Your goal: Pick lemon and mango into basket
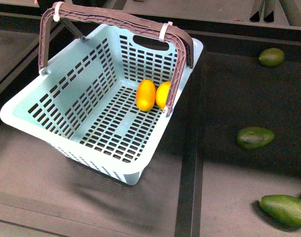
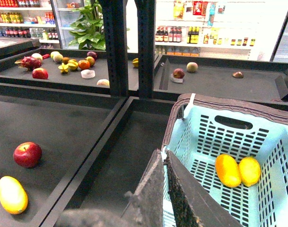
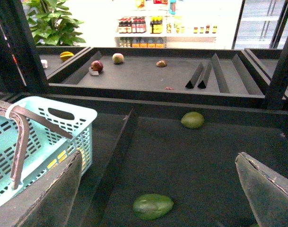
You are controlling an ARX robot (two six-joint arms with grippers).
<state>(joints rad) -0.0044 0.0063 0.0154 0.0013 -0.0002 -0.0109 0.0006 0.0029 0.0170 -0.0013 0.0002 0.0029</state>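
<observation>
The light teal basket (image 1: 66, 106) stands on the left dark shelf tray, its brown handle (image 1: 115, 20) raised. The orange-yellow mango (image 1: 145, 95) and the yellow lemon (image 1: 162, 95) lie side by side on its slotted floor, the lemon partly behind the handle. In the left wrist view my left gripper (image 2: 164, 153) is shut and empty, clear of the basket's rim (image 2: 181, 101), with the mango (image 2: 227, 170) and lemon (image 2: 250, 170) beyond it. My right gripper (image 3: 159, 156) is open and empty over the right tray, beside the basket (image 3: 80, 118). Neither gripper shows in the front view.
Three dark green oval fruits (image 1: 272, 57) (image 1: 255, 137) (image 1: 286, 210) lie on the right tray; one (image 3: 153, 206) sits below my right gripper. A raised divider (image 1: 190, 163) separates the trays. A red apple (image 2: 27, 154) and a yellow fruit (image 2: 12, 194) lie on the tray further left.
</observation>
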